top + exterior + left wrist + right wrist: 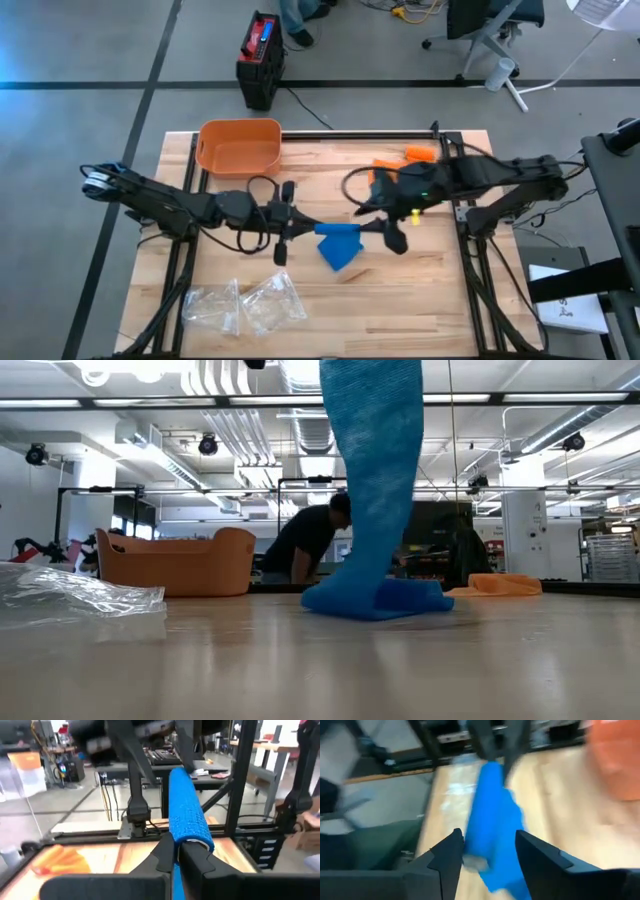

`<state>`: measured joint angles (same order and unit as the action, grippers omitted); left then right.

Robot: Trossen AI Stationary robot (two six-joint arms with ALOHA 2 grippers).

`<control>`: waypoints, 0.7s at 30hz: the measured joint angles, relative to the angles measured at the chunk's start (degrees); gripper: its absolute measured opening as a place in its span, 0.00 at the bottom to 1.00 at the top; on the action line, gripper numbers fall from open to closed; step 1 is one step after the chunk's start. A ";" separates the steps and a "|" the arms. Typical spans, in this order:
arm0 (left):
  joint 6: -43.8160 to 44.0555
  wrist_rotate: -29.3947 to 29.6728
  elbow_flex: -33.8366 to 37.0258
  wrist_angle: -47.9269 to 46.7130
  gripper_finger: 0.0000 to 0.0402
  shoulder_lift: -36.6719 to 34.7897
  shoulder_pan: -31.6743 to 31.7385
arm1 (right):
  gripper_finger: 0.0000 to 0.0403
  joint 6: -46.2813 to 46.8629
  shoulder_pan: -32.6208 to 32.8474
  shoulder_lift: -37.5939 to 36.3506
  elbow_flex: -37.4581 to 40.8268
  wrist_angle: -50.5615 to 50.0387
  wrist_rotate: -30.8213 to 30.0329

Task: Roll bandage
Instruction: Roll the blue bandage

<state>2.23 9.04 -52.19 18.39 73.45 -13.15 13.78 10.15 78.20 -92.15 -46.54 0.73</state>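
Bandage: the blue bandage [339, 245] hung stretched between the two grippers near the middle of the bench, its loose end piled on the wood; from table height it rose as a tall strip [372, 480] out of a crumpled heap.
Left gripper: the left gripper [177, 851] was over the middle of the bench, its fingers [162, 855] pinched tight on the bandage just below the rolled part [186, 810].
Right gripper: the right gripper [487, 845] was on the far side of the bandage from the left one, its fingers [451, 851] part open with the blue cloth [492, 815] between them; whether they touched it I could not tell.
Bin: an orange bin [239, 146] stood at the far edge of the bench, left of centre.
Plastic bags: clear plastic bags [243, 304] lay near the front left corner.
Orange cloth: an orange cloth [497, 584] lay toward the far right of the bench.
Background: a person [312, 540] bent over beyond the bench.
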 joint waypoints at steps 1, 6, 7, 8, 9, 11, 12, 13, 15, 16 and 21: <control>1.76 -0.04 0.35 0.02 0.01 -0.31 -0.03 | 0.45 -1.35 0.74 -0.99 0.41 -0.04 -2.84; 15.31 0.90 2.91 0.12 0.00 -1.33 0.05 | 0.45 -11.25 7.01 -5.82 6.46 4.57 -16.66; 19.26 0.90 3.54 -0.10 0.00 -1.38 0.25 | 0.45 -13.40 8.18 -6.62 8.75 6.07 -18.58; 23.18 0.90 4.07 -0.24 0.00 -1.38 0.44 | 0.45 -15.18 9.19 -7.19 11.24 8.34 -20.08; 27.21 0.90 4.48 -0.24 0.00 -1.38 0.53 | 0.45 -16.82 10.14 -7.59 13.62 10.93 -21.11; 33.69 0.85 5.02 -0.20 0.00 -1.38 0.56 | 0.45 -20.16 11.58 -7.99 18.86 17.16 -21.87; 35.57 0.04 5.10 -0.19 0.00 -1.38 0.61 | 0.45 -21.86 12.16 -8.02 21.01 20.37 -21.95; 36.29 -1.74 5.10 -0.18 0.00 -1.38 0.72 | 0.45 -23.55 12.67 -8.00 22.93 23.79 -22.26; 36.77 -5.47 5.09 -0.17 0.00 -1.38 1.02 | 0.46 -27.17 13.58 -7.65 25.76 29.76 -25.10; 37.90 -7.18 5.03 -0.09 0.00 -1.40 1.15 | 0.46 -29.24 14.07 -7.52 26.57 31.50 -26.79; 42.20 -12.87 4.36 -0.18 0.00 -1.51 1.58 | 0.46 -38.02 16.43 -7.61 27.80 33.02 -36.42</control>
<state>44.43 -3.83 -47.83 18.21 71.94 -11.56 -24.24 26.57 70.59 -64.35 -13.53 -35.69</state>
